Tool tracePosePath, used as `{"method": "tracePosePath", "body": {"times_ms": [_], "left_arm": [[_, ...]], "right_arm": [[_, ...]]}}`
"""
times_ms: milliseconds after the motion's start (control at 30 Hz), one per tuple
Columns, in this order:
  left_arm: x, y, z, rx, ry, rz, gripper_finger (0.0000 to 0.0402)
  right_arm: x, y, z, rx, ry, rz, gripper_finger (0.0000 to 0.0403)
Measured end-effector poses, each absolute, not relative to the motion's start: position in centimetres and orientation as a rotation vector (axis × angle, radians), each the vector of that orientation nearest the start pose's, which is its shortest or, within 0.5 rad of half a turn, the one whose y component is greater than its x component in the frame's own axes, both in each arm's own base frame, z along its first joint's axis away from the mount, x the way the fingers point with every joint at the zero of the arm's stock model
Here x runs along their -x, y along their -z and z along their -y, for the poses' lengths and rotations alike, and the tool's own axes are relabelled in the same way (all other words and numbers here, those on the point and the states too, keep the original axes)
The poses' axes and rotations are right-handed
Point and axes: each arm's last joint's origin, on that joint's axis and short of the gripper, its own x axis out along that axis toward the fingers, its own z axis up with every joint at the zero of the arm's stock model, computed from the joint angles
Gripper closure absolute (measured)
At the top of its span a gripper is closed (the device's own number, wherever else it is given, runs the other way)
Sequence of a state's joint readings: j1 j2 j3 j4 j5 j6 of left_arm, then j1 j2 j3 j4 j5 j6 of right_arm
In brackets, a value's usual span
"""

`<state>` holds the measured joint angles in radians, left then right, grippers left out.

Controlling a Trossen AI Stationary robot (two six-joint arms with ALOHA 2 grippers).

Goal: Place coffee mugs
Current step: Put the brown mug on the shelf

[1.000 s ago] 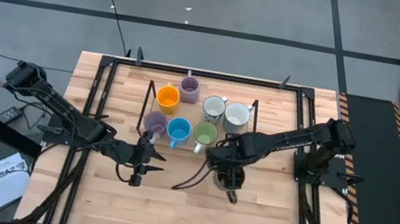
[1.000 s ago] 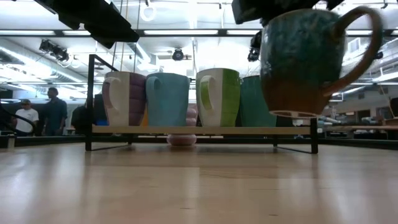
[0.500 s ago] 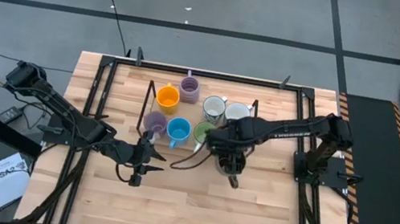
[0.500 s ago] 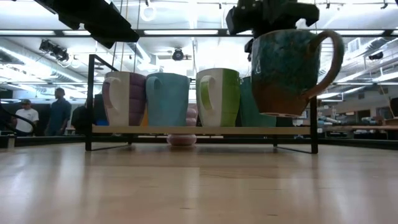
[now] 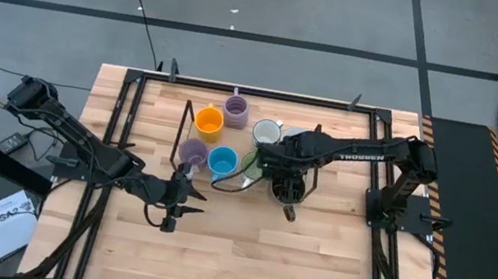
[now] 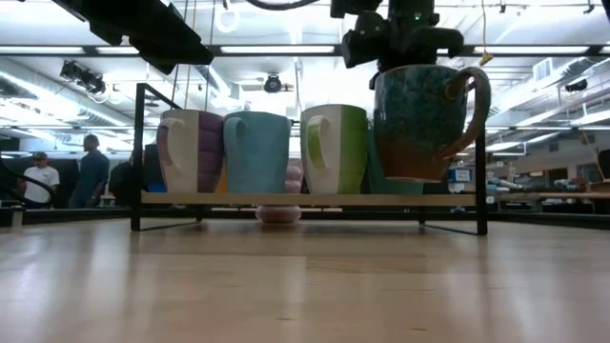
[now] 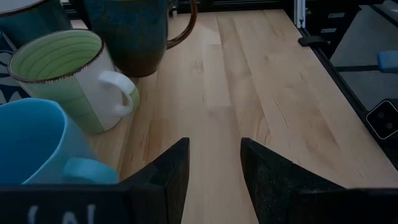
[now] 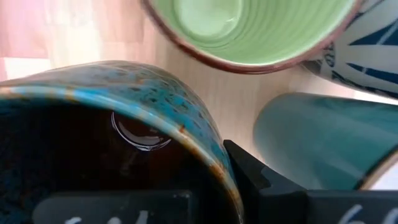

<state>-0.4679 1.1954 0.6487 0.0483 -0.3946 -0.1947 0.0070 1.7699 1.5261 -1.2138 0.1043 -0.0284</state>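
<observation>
A dark teal-and-brown mug (image 6: 419, 119) hangs from my right gripper (image 5: 286, 171), which is shut on it, over the rack's near right corner beside the green mug (image 5: 255, 166). The orange (image 5: 209, 123), purple (image 5: 192, 153), blue (image 5: 222, 162) and patterned white (image 5: 266, 134) mugs stand upright in the black wire rack (image 6: 138, 143); the lavender mug stands on the table behind it. The arm partly hides a pale mug (image 5: 298, 136). My left gripper (image 7: 214, 162) is open, well above the table in front of the rack's left part, touching nothing. My right gripper holds the teal-and-brown mug by its rim (image 8: 186, 118), one finger (image 8: 261, 180) outside the wall and the other inside. The fingers come from above, pointing down. The mug is upright and lifted clear, with its handle (image 5: 290, 210) toward the table's near edge.
A pink object (image 6: 278, 213) lies behind the rack in the low view. Bare wood (image 5: 310, 261) stretches in front of the rack. Black frame rails (image 5: 124, 98) run along the table's sides. People (image 6: 91, 171) stand in the room far behind.
My right gripper has carried the teal-and-brown mug from over the open table toward the far edge and slightly left, up to the rack beside the green mug. The mug has stayed upright and lifted.
</observation>
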Motion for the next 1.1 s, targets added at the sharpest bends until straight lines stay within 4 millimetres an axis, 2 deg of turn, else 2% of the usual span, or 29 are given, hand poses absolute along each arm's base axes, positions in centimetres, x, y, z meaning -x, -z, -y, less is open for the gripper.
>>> {"method": "tracePosePath", "body": {"times_ms": [367, 1100], "left_arm": [[-22.5, -22.8, 10.1, -0.017, 0.027, -0.457, 0.0251], [-22.5, -22.8, 10.1, -0.017, 0.028, -0.458, 0.0251]], "right_arm": [[-33.2, -25.4, 1.7, 0.093, 0.076, -1.494, 0.0356], [-33.4, -25.1, 3.6, 0.054, 0.049, -1.484, 0.0355]]}}
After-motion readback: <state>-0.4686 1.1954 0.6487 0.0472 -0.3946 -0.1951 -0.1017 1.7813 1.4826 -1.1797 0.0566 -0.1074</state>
